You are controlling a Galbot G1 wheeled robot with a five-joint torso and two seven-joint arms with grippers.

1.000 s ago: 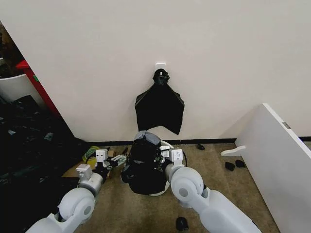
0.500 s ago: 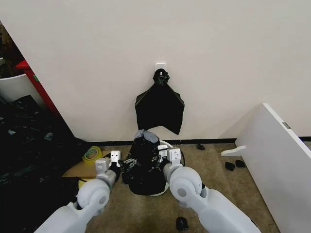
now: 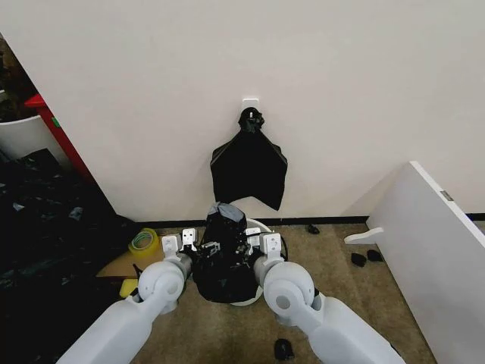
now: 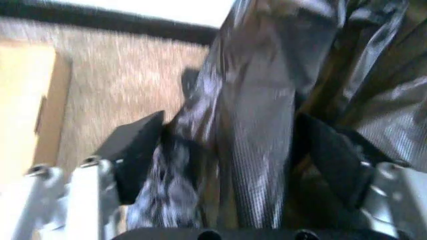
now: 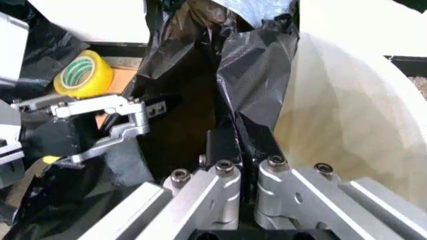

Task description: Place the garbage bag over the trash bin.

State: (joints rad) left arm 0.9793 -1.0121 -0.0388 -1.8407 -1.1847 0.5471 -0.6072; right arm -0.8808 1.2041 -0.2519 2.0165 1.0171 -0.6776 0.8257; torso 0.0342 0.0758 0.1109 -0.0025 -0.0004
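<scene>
Since a second ago, the left gripper (image 3: 206,249) has swung in from beside the box to the left side of the garbage bag (image 3: 224,254). Its two dark fingers (image 4: 137,145) are spread wide, and a fold of the bag runs between them; one finger seems to touch the plastic, but the fingers are not squeezed together. The right gripper (image 3: 246,244) is at the right side of the bag, next to the bin's rim. Its two fingers (image 5: 221,145) are pressed close together with a thin bit of black plastic pinched between them. The garbage bag is black, shiny and full of wrinkles. It stands up in a bunched hump over the trash bin (image 3: 260,227) and hangs down the bin's front, so just a curve of white rim peeks out at the back right and a little white near the floor. From the right wrist, the bin's (image 5: 347,115) smooth white wall sits just beside the crumpled bag (image 5: 257,75). On the floor to the left, near a flat cardboard piece (image 3: 114,265), lies a yellow tape roll (image 3: 142,242). On the wall above, another bunch of black bags (image 3: 248,167) hangs from a hook.
</scene>
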